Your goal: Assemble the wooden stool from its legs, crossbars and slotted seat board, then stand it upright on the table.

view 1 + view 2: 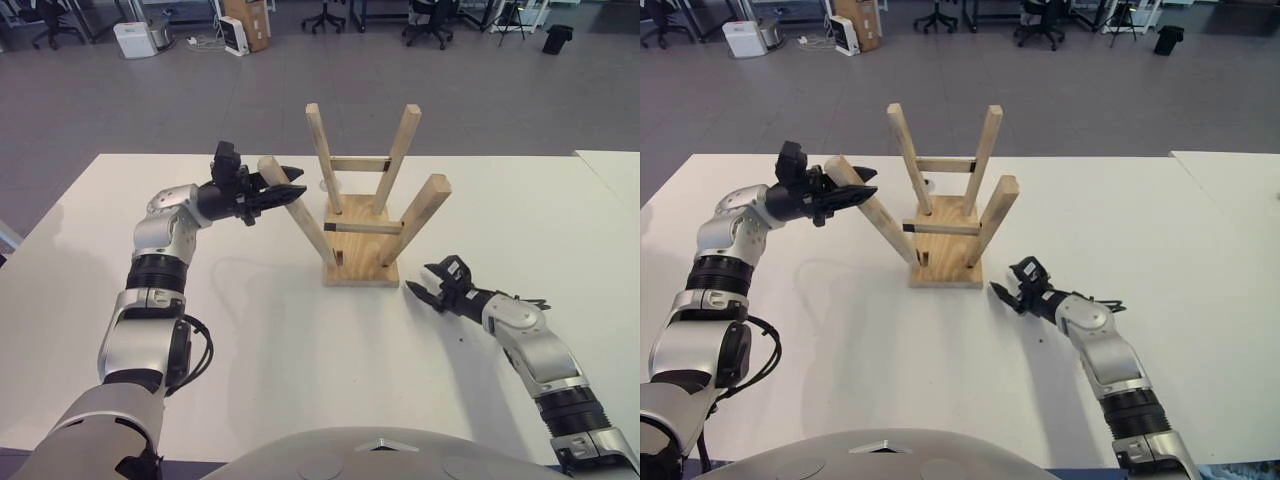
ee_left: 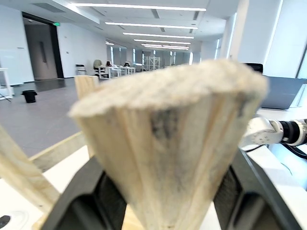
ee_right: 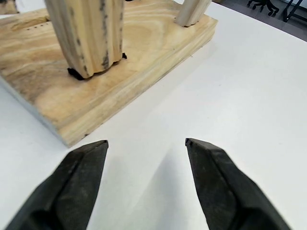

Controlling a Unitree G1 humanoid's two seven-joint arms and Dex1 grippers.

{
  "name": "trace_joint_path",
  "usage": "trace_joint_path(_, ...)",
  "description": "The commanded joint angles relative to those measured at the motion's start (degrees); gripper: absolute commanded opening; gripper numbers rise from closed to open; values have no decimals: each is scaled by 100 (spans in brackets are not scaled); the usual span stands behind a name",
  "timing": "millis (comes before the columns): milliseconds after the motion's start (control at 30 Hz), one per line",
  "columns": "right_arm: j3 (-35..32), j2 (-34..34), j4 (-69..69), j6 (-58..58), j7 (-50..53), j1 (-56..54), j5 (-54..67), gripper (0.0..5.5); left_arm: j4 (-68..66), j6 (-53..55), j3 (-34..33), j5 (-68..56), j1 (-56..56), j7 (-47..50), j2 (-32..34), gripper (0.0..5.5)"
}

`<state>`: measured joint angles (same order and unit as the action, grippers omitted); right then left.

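3 legs (image 1: 399, 150) stick up from the wooden stool (image 1: 365, 235), which sits upside down approx. mid-table on the white table (image 1: 250, 340), w/ its seat board (image 1: 362, 270) flat on the tabletop. The legs splay outward as they rise. 2 crossbars (image 1: 360, 163) show: 1 high up between the 2 far legs, the other (image 1: 368, 228) lower, between the 2 near legs.

Left gripper (image 1: 290, 185) is at 10 o'clock from the seat board, raised well off the table. Its jaws are clamped on the top end of the near-left leg (image 1: 308, 220), not yet in its slot. In the left wrist view that leg's cut end (image 2: 168, 110) sits between the 2 black fingers (image 2: 79, 201).

Right gripper (image 1: 418, 278) is at 4 o'clock from the seat board, low at the tabletop. Its jaws are partly open w/ nothing between them. The tips point at the board's near-right corner, just beside it but apart. The right wrist view shows the near-right leg (image 3: 88, 33) seated in the board.
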<state>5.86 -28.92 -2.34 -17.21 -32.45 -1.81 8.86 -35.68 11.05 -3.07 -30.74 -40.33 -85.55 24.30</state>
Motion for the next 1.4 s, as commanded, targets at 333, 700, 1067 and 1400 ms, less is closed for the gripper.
trace_joint_path(333, 85, 167, -5, 61, -229, -2, -71, 303, -1074, -1271, 305, 790, -489, -413, -90, 203)
trace_joint_path(700, 216, 396, 51, 73, -222, 68, -144, 303, -1507, -1470, 1114, 891, -1008, -692, -164, 203)
trace_joint_path(1067, 180, 524, 170, 62, -147, 117, -187, 303, -1192, -1748, 1869, 1872, -127, -275, -224, 203)
trace_joint_path(1400, 159, 592, 242, 101, -81, 110, -181, 303, -947, -980, 1849, 1492, -242, 97, -399, 266)
